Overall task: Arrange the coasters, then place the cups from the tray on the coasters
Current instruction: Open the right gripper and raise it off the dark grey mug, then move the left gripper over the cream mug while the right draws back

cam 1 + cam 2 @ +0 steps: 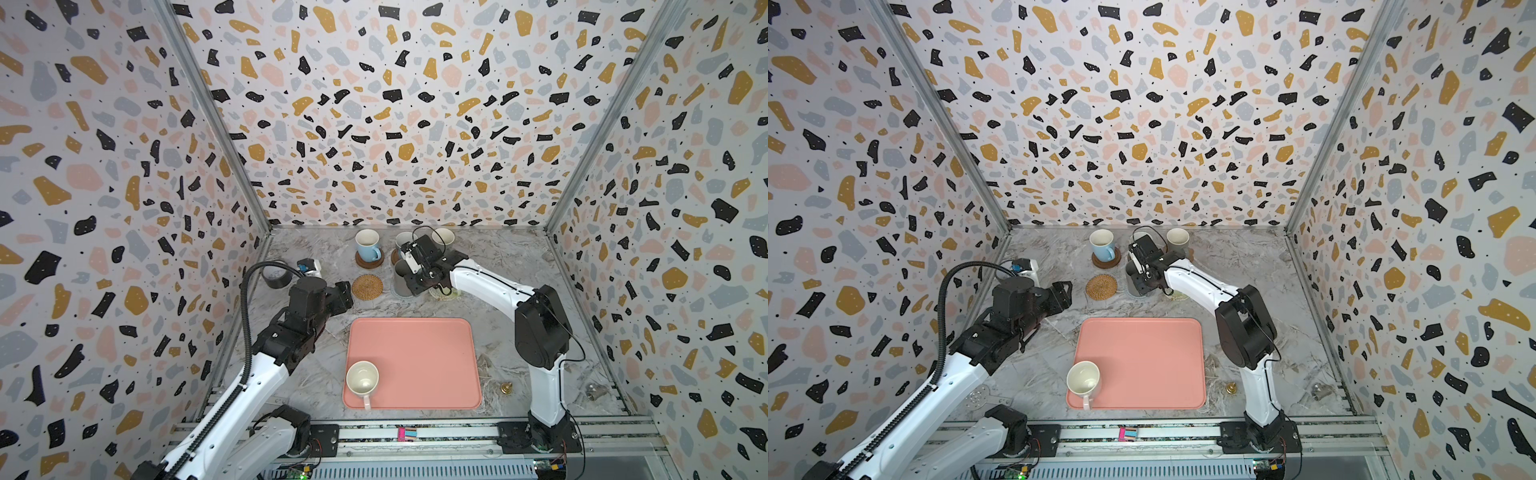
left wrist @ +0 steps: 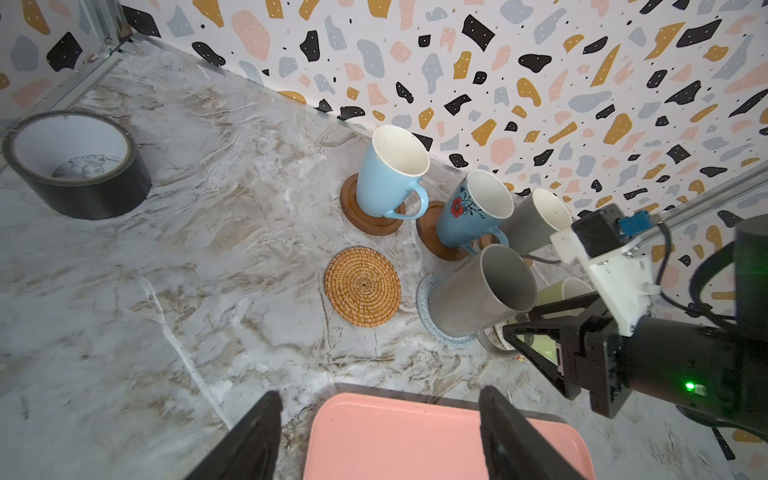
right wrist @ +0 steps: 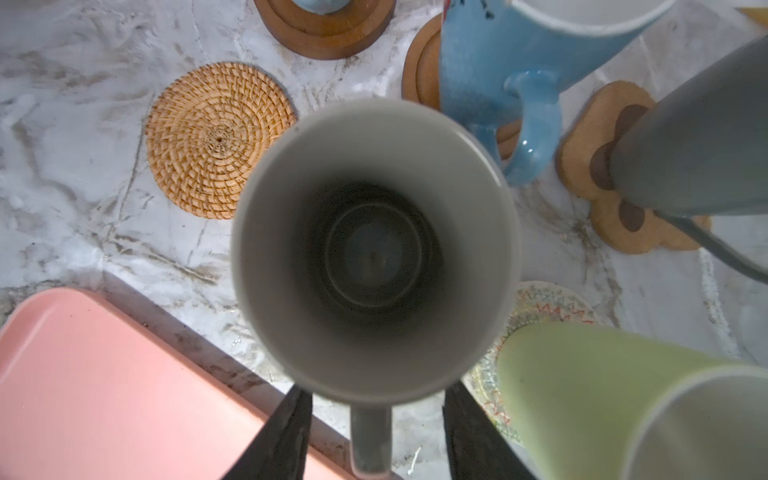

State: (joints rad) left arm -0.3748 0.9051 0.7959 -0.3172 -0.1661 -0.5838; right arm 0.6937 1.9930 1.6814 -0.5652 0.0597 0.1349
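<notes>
My right gripper point(image 3: 376, 401) is open, its fingers standing clear on either side of the dark grey cup's point(image 3: 374, 249) handle. That cup stands upright on the pale blue coaster point(image 2: 424, 307). Around it stand a light blue cup point(image 1: 368, 245) and a deeper blue cup point(image 2: 469, 216) on brown wooden coasters, a grey-beige cup point(image 2: 536, 220) on the paw coaster point(image 3: 590, 174), and a light green cup point(image 3: 582, 395) on the cream coaster point(image 3: 540, 307). The rattan coaster point(image 1: 367, 286) is bare. One pale cup point(image 1: 363, 378) stands on the pink tray point(image 1: 424, 357). My left gripper point(image 2: 380, 397) hangs open over the tray's far-left corner.
A dark grey tape roll point(image 1: 276, 276) lies near the left wall. A small brass object point(image 1: 505, 387) and a small clear object point(image 1: 592, 392) sit by the right arm's base. The cups on the coasters stand apart toward the back wall.
</notes>
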